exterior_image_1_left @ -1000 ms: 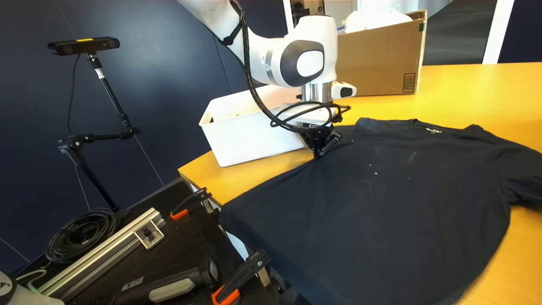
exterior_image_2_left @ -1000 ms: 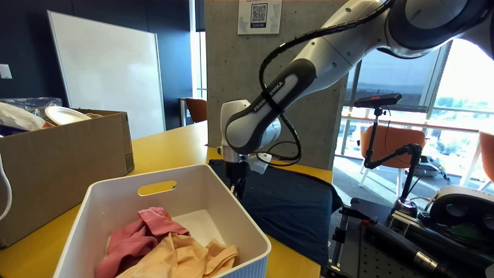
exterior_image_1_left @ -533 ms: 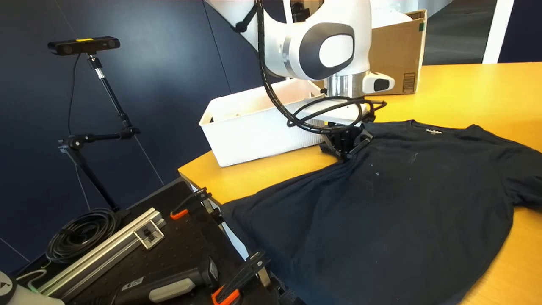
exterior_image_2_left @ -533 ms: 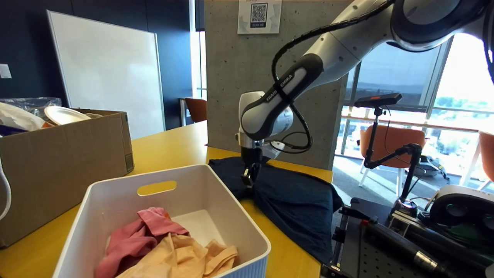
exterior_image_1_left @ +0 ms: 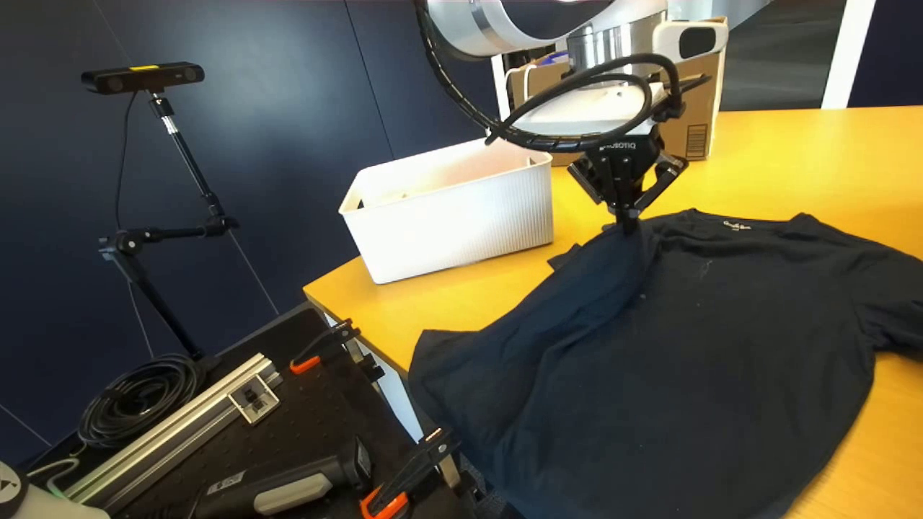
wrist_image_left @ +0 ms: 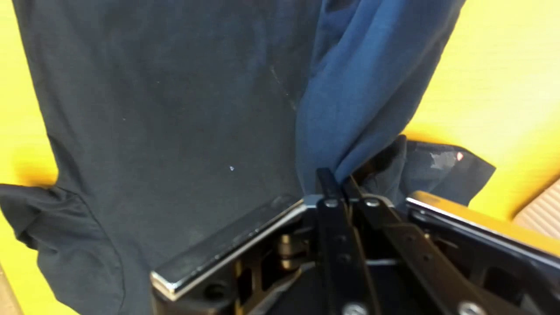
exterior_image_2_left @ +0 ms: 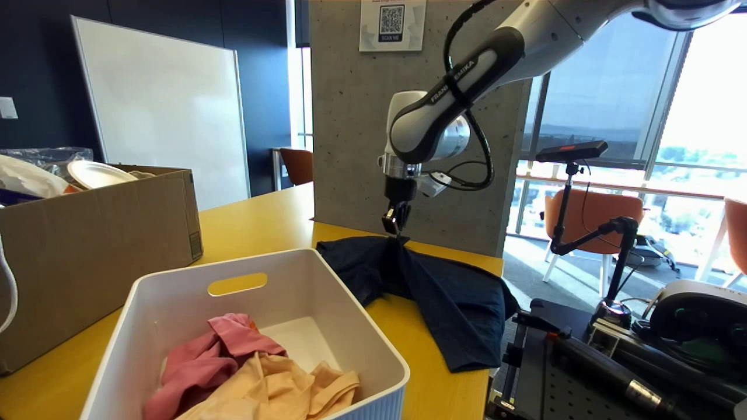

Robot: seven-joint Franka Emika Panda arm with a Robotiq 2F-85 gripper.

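A dark navy T-shirt [exterior_image_1_left: 707,389] lies spread on the yellow table [exterior_image_1_left: 815,158]; it also shows in the wrist view [wrist_image_left: 188,131]. My gripper [exterior_image_1_left: 627,218] is shut on the shirt's side edge and holds that part raised above the table. In the wrist view the gripper's fingertips [wrist_image_left: 326,181] pinch a bluish lifted fold [wrist_image_left: 354,100]. The fold slopes down from the fingers, and the lower hem trails at the table's near edge. A sleeve [wrist_image_left: 442,168] lies on the table beside the gripper. In an exterior view the cloth [exterior_image_2_left: 455,303] hangs below the gripper [exterior_image_2_left: 397,231].
A white bin [exterior_image_1_left: 461,216] stands near the gripper; pink cloth [exterior_image_2_left: 216,361] and peach cloth [exterior_image_2_left: 274,391] lie in it. A cardboard box [exterior_image_2_left: 99,251] stands behind. Clamps [exterior_image_1_left: 418,468] sit at the table edge beside a black cart [exterior_image_1_left: 317,425]. A concrete pillar [exterior_image_2_left: 467,134] rises behind the arm.
My gripper has risen and moved away from the table's near edge, toward the shirt's collar end. The pinched side edge has lifted with it, folding the shirt and baring more table beside the bin.
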